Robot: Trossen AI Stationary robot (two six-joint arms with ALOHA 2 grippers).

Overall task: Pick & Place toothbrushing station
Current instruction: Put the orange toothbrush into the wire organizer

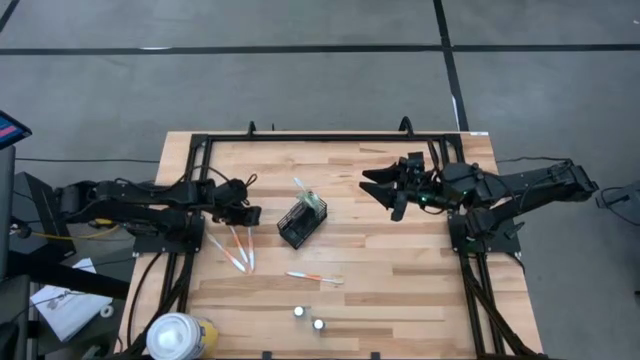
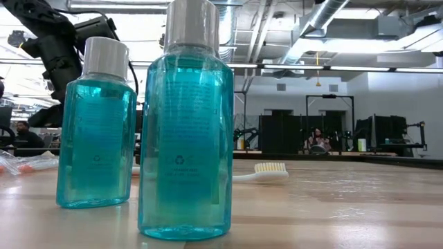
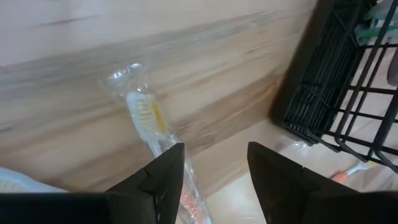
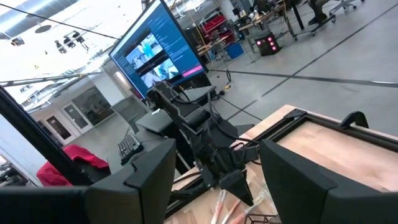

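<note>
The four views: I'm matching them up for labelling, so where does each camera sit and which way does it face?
High: overhead, straight down; both arms, table, holder.
Low: table height, facing the room past two bottles; one arm upper left.
Left wrist: faces down at a wrapped toothbrush beside the holder; own left pincer open.
Right wrist: looks across to the left arm; own right pincer open.
High and left wrist share the holder.

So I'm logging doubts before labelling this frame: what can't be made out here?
- Low view: the two blue bottles fill the foreground and hide the black mesh holder.
- High view: what stands in the holder is too small to identify.
- Left wrist view: the left gripper covers the wrapped toothbrush's handle.
- High view: the white-and-yellow container is cut off by the edge.
</note>
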